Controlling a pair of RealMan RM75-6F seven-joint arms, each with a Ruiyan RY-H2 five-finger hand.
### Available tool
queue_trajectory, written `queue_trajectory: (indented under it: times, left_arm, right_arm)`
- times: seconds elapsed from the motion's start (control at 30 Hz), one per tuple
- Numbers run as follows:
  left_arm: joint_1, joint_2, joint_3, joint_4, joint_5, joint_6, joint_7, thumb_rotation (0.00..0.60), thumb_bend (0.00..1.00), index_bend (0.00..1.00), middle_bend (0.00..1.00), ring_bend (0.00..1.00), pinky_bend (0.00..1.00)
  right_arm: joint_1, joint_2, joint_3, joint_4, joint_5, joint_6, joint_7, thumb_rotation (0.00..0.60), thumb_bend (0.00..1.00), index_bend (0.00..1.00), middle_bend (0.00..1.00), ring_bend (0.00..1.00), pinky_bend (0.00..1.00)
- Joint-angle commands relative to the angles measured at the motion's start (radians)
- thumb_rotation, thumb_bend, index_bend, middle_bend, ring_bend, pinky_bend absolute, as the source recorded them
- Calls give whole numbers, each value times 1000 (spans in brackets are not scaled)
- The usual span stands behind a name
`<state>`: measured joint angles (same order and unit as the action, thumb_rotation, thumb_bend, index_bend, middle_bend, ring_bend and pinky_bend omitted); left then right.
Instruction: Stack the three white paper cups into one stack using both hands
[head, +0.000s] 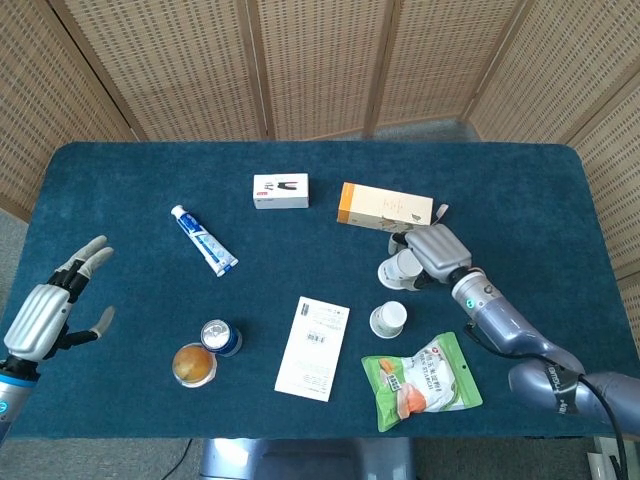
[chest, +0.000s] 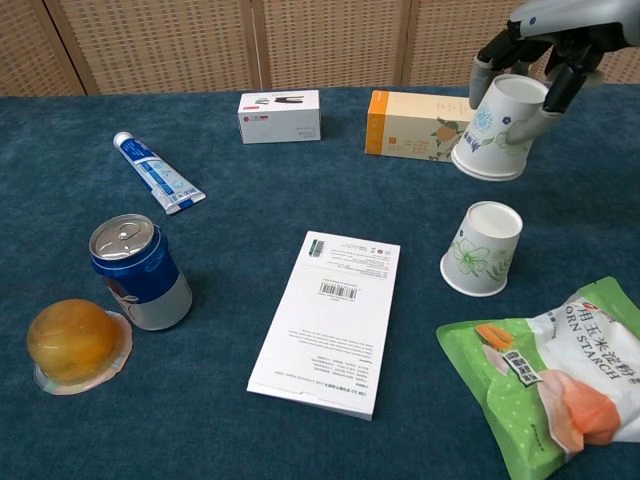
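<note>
Starch bag cropped at chest-view edge

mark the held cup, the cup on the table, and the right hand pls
held paper cup (chest: 497, 128), chest view: on its tilted side wall.
standing paper cup (chest: 481, 250), chest view: on its printed side wall; it stands upside down.
right hand (head: 436, 249), head view: on the back of the hand.

Printed "STARCH" in dark letters on green-and-white plastic pouch. Barcode with unreadably small digits on white paper leaflet. Other lettering too small to read.
</note>
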<state>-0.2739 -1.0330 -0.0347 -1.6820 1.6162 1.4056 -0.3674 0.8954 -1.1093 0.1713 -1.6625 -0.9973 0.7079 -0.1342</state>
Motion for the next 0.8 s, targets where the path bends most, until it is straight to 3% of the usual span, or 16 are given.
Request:
queue_trajectory:
  times: [0.03, 0.8]
  left_arm:
    - [-2, -2, 0, 4, 4, -1, -6, 600, 495, 0, 0, 0, 149]
    - [-22, -14, 2, 24, 22, -9, -28, 600, 495, 0, 0, 0, 148]
  right_arm:
    - [-18, 35, -12, -47, 14, 28, -25, 600, 257, 371, 527, 470, 875]
    - [-86, 125, -81, -250, 41, 129, -158, 600, 236, 367, 524, 469, 875]
